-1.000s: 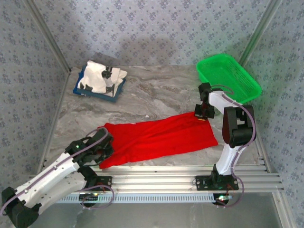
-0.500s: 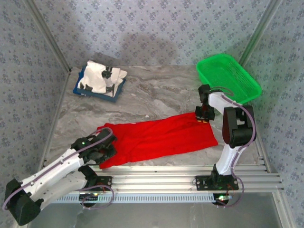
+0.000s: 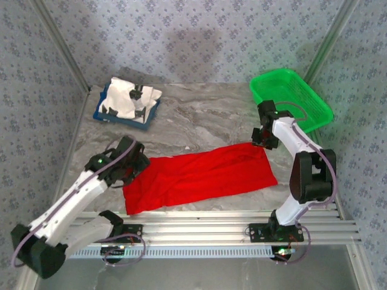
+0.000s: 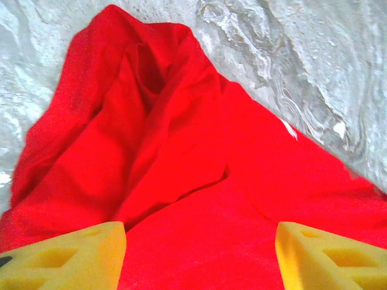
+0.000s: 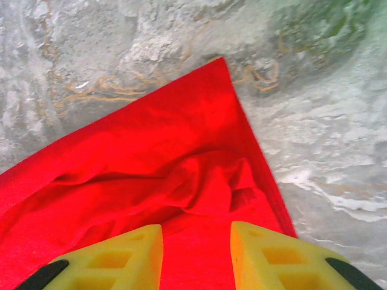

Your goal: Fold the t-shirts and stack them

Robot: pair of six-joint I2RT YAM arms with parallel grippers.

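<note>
At the far left of the table, the white t-shirt with small black marks lies bunched in the blue tray, spilling a little over the tray's far right side. Nearer and just right of that, the left gripper sits over the left end of the red t-shirt. In the left wrist view its yellow fingers are spread wide above the cloth with nothing between them (the fabric below is rumpled into soft ridges that run away toward the far edge).

The red t-shirt lies as a long band across the middle of the table, from the left arm's side up to the right arm's. Its right end is flatter, with a clean far corner on the marble and one small bunched fold.

The right gripper is at that far right corner; its yellow fingers stand apart, less widely than the left pair, pinching nothing. Beyond it, at the far right, stands the green basket.
</note>
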